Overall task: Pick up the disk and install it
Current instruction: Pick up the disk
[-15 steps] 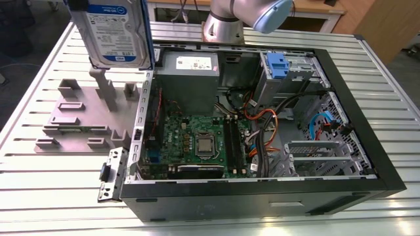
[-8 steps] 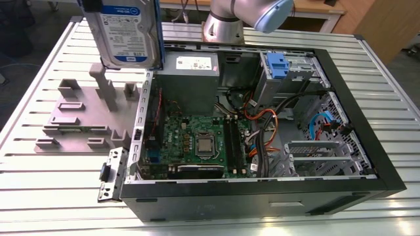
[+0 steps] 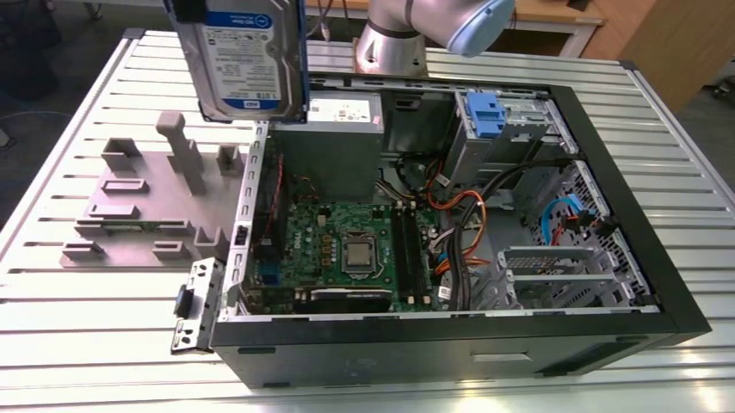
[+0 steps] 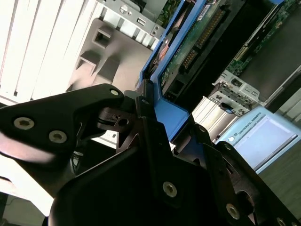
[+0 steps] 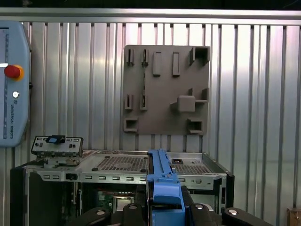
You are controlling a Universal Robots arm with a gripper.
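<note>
High over the surface (image 3: 81,344), between grey fixture plate (image 3: 120,202) and open computer case (image 3: 402,348): disk (image 3: 247,56), held upright, label facing outward. Fingers (image 4: 70,113): closed on the disk at its blue side rail. Drive cage (image 3: 528,120): well apart. Risk: rail slipping in the grip, or a tilted disk striking the case edge if carried off-square.
</note>
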